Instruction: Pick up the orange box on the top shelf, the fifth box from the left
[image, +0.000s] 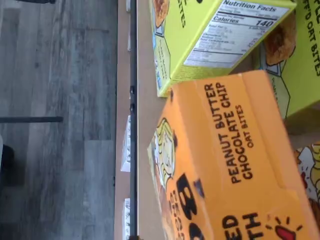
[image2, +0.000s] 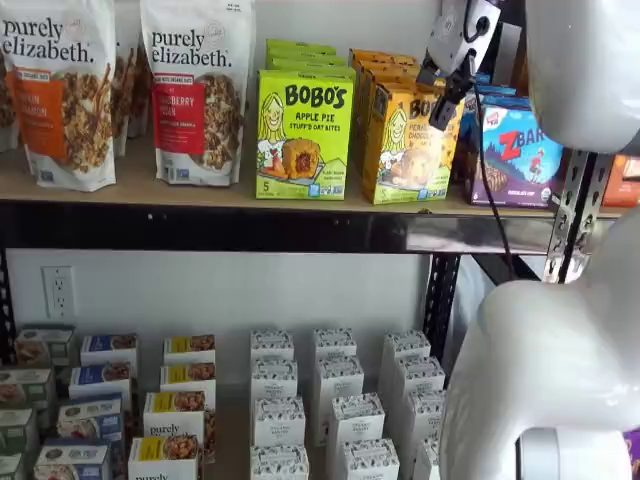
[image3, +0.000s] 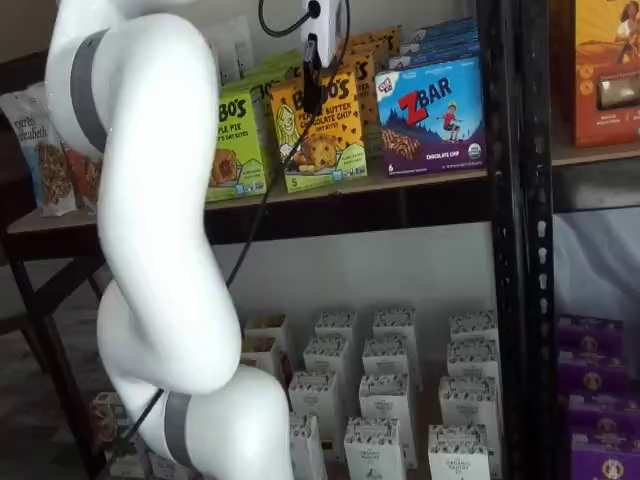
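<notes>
Orange box (image2: 408, 148) stood upright on the top shelf (image2: 200, 190), lime-green Bobo's box (image2: 303, 135) at its 9 o'clock, blue ZBar box (image2: 515, 152) at 3 o'clock, tool (image2: 447, 92) hung before it, fingers spread wide, nothing gripped.

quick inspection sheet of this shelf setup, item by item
surface: top shelf, tan board with black front rail, fully stocked
job's things: orange box upright at the front of its row, more alike behind it; not held
clutter: green box beside it on one side, blue ZBar box on the other; granola bags further along; small white boxes on the lower level
grippers: gripper in front of the orange box's upper part, fingers side-on, jaws wide open, holding nothing
cables: black cable hangs from the gripper down past the shelf rail
surroundings: white wall with outlet, grey plank floor
</notes>
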